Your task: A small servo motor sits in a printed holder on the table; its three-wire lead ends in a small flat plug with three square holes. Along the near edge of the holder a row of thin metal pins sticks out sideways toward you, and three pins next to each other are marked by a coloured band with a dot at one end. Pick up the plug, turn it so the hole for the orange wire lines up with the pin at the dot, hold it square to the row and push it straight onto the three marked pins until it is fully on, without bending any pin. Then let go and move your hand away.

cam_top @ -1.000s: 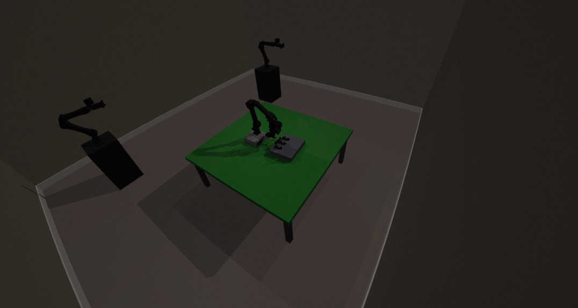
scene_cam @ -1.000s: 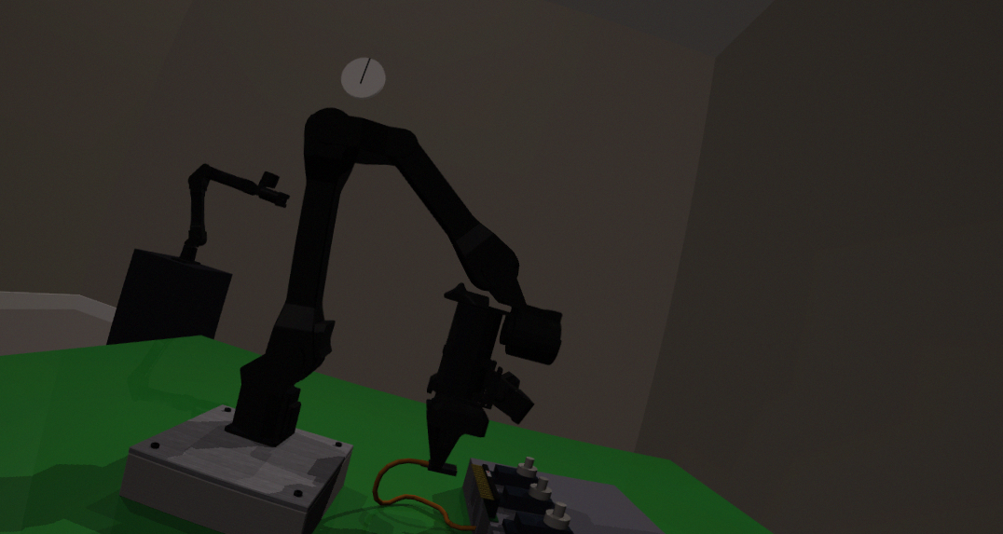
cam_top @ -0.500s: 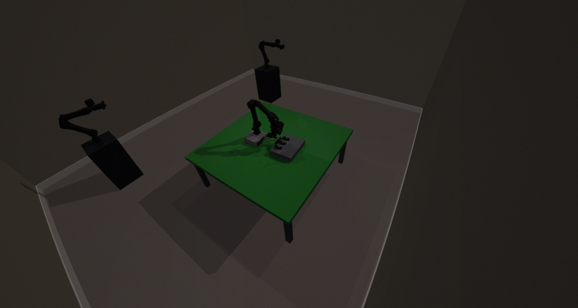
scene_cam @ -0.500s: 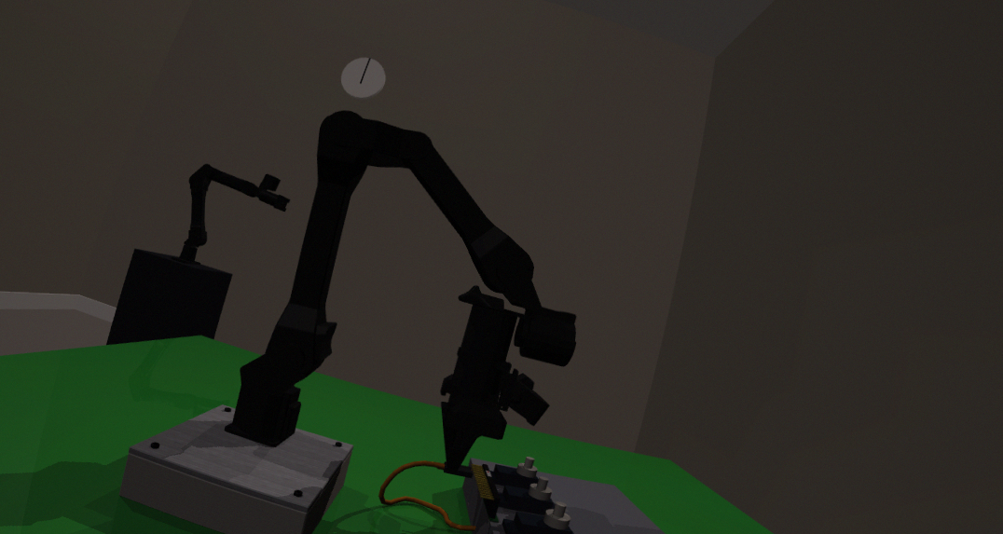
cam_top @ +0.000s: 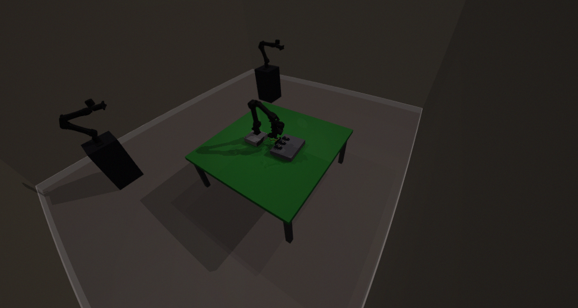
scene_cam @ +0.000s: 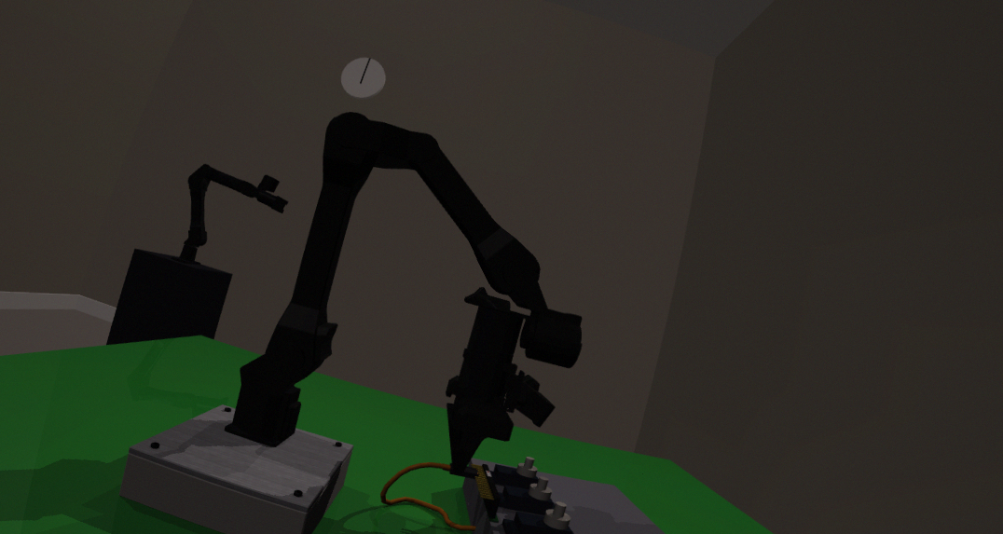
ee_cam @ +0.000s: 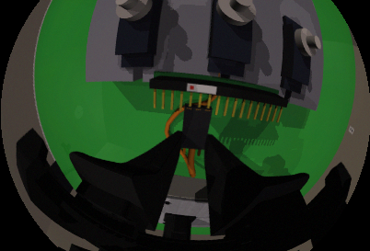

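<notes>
My gripper (cam_top: 274, 136) (scene_cam: 460, 470) (ee_cam: 193, 137) is shut on the black plug (ee_cam: 197, 122), one finger on each side. The plug's front end is at the tips of the marked pins, roughly in line with them in the wrist view; whether the tips have entered the holes I cannot tell. A white band (ee_cam: 207, 89) with a red dot (ee_cam: 191, 87) at its left end marks three pins in the pin row (scene_cam: 483, 482) (ee_cam: 248, 109). The orange lead (scene_cam: 383, 489) (ee_cam: 168, 124) loops below. Which hole belongs to the orange wire does not show.
The grey holder (cam_top: 294, 147) (ee_cam: 189, 3) carries three dark servos with pale round horns behind the pins. The metal arm base (cam_top: 252, 137) (scene_cam: 239, 449) stands on the green table (cam_top: 242, 164). Two other arms stand on dark pedestals away from the table.
</notes>
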Robot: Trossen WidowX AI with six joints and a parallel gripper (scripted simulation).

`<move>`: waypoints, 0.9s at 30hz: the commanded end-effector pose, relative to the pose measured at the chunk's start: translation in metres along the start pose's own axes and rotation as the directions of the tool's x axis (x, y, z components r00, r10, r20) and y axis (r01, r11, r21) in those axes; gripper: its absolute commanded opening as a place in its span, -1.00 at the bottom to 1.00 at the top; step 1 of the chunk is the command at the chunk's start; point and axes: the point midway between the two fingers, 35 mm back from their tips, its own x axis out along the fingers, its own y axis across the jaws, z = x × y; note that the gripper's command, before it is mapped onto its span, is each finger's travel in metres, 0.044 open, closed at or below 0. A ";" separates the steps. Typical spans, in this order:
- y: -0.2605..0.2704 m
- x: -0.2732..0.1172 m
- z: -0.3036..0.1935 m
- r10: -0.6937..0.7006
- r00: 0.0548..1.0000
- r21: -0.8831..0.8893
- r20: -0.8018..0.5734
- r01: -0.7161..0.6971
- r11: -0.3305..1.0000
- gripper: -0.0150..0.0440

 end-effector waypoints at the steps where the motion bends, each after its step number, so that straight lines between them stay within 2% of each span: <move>1: -0.001 -0.002 0.005 -0.005 1.000 -0.005 0.009 0.005 1.000 -0.49; 16: 0.000 -0.002 0.015 -0.005 1.000 -0.005 0.009 0.005 1.000 -0.49; 24: 0.000 0.000 0.012 -0.005 1.000 -0.005 0.009 0.005 1.000 0.22; 27: 0.000 -0.012 0.013 -0.005 1.000 -0.005 0.009 0.005 1.000 0.49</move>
